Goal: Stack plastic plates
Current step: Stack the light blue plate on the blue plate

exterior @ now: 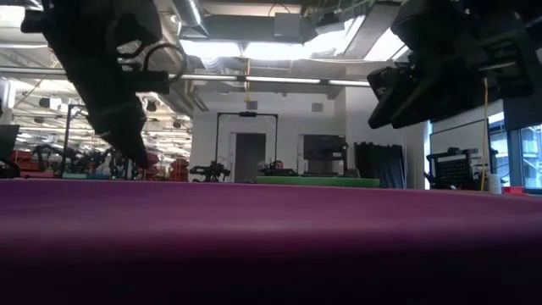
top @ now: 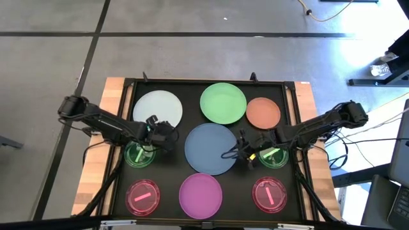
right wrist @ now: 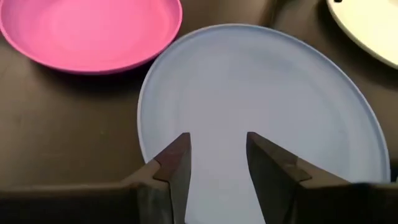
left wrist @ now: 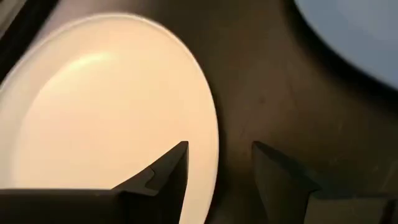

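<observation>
Right gripper (right wrist: 217, 155) open over blue plate (right wrist: 267, 99), left gripper (left wrist: 217, 165) open by white plate (left wrist: 106, 106), no legible text.

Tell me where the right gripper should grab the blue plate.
Grip the thin raised rim on the blue plate's right edge, where the open right gripper already sits. The plate lies flat on the tray, so probably only its rim fits between the fingers.
</observation>
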Tool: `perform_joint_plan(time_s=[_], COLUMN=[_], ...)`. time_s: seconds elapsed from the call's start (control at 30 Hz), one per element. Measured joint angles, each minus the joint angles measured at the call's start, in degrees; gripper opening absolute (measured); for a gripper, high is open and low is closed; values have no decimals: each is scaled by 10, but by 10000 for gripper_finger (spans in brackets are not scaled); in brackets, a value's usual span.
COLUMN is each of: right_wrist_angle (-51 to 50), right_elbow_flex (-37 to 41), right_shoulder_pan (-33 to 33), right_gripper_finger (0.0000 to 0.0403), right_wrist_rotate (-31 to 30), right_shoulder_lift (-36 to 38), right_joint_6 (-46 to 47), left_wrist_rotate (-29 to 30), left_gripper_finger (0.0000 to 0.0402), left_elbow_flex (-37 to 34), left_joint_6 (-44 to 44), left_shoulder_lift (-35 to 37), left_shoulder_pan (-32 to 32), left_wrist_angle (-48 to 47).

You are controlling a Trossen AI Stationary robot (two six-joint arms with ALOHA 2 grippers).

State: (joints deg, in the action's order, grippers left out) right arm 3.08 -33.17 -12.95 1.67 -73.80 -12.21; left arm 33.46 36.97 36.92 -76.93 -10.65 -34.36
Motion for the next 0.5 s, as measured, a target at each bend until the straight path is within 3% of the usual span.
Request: perform_joint_plan(time_s=[0.33, 0.5], right_wrist_angle=[44, 43], right_elbow_flex=[0, 0], right_shoulder_pan=[2, 2], right_gripper_finger=[145, 145], right_wrist_rotate=[-12, -13], right_shoulder_lift=[-6, -7], right_joint_6=[3, 3], left_wrist_rotate=[-30, -43], left_gripper_finger=[166, 129], left_elbow_flex=[-59, -75], left_joint_6=[12, 16], left_shoulder_lift=[-32, -31], left_shoulder_pan=[35, 52], left_wrist_angle=[16, 38])
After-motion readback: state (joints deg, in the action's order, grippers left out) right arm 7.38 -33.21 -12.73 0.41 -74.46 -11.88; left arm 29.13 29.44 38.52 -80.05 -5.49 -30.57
